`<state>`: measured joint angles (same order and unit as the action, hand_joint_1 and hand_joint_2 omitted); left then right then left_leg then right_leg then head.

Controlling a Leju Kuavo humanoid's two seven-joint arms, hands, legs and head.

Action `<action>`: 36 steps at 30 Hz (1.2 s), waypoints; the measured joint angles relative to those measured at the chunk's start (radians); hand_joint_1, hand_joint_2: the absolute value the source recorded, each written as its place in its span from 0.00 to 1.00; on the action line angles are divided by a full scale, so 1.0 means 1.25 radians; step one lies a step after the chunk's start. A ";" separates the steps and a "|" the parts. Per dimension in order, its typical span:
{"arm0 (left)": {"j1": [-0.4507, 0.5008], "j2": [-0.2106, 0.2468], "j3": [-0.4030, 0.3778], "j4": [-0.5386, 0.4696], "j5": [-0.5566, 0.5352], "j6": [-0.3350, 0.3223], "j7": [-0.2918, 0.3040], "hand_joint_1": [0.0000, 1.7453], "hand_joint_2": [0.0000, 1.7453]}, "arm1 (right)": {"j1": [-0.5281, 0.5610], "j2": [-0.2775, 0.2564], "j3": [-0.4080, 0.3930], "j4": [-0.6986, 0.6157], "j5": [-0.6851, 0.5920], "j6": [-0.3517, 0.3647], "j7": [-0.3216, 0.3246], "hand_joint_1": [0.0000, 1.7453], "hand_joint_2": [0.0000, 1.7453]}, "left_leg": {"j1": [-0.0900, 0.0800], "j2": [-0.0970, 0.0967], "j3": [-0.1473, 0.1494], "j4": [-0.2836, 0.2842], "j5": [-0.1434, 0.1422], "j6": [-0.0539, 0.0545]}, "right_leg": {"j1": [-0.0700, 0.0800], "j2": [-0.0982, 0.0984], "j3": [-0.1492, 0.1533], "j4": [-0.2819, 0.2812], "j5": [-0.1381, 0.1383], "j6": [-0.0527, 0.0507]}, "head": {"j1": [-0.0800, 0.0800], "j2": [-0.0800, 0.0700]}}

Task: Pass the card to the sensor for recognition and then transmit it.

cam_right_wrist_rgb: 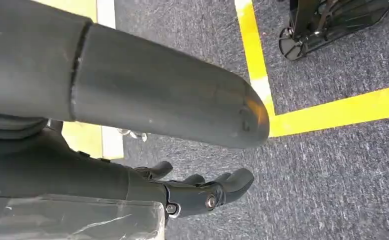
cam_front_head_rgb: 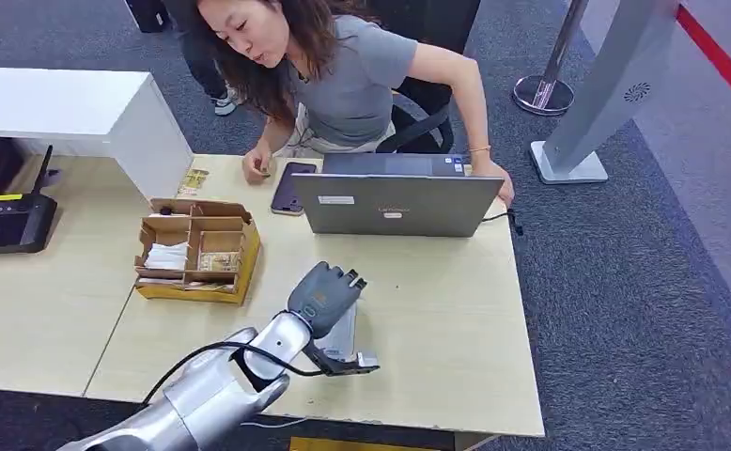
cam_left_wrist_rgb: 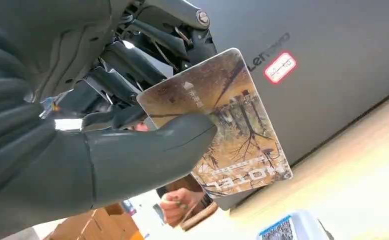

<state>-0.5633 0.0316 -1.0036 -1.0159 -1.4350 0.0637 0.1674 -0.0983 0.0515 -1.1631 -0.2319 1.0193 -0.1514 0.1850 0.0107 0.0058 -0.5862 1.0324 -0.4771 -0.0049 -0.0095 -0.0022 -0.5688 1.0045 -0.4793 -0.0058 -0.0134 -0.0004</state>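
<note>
While I stand at a pale wooden table (cam_front_head_rgb: 418, 310), my left hand (cam_front_head_rgb: 322, 299) is raised above its near edge, pinching a card (cam_left_wrist_rgb: 222, 125) between thumb and fingers. The card is brownish with a bare-tree picture and printed lettering, held in the air in front of the grey laptop (cam_front_head_rgb: 395, 202), whose closed-side lid faces me. A small grey sensor device (cam_front_head_rgb: 343, 343) sits on the table directly beneath my left hand.

To the left on the table is an open cardboard box (cam_front_head_rgb: 197, 249) with compartments holding papers, and further left a black device (cam_front_head_rgb: 9, 221) with an antenna. A dark phone (cam_front_head_rgb: 289, 188) lies beside the laptop. A person (cam_front_head_rgb: 343, 75) in a grey top leans over the far side of the table, one hand on the surface. A white counter (cam_front_head_rgb: 70, 113) stands at the back left.

The floor is dark grey carpet (cam_front_head_rgb: 644, 310) with yellow lines (cam_right_wrist_rgb: 262, 75). My right hand (cam_right_wrist_rgb: 202, 192) hangs over it, fingers loosely apart, holding nothing.
</note>
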 joint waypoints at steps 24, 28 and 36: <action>0.020 0.023 -0.062 -0.035 -0.073 0.006 0.072 1.00 1.00 | 0.000 0.002 -0.014 0.002 -0.009 -0.001 0.001 0.00 0.00 | 0.000 0.000 0.000 0.000 0.000 0.000 | 0.000 0.000 0.000 0.000 0.000 0.000 | 0.000 0.000; 0.026 0.022 -0.076 -0.043 -0.073 -0.001 0.102 1.00 1.00 | 0.000 0.004 -0.018 0.003 -0.020 -0.004 0.001 0.00 0.00 | 0.000 0.000 0.000 0.000 0.000 0.000 | 0.000 0.000 0.000 0.000 0.000 0.000 | 0.000 0.000; 0.046 0.020 -0.089 -0.069 -0.073 -0.027 0.137 1.00 1.00 | 0.001 0.009 -0.033 0.003 -0.035 -0.007 0.002 0.00 0.00 | 0.000 0.000 0.000 0.000 0.000 0.000 | 0.000 0.000 0.000 0.000 0.000 0.000 | 0.000 0.000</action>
<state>-0.5061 0.0565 -1.1147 -1.1025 -1.5263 0.0305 0.3388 -0.0974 0.0622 -1.2039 -0.2277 0.9754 -0.1606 0.1877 0.0106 0.0058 -0.5862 1.0324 -0.4772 -0.0048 -0.0095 -0.0022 -0.5688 1.0045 -0.4793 -0.0058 -0.0134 -0.0004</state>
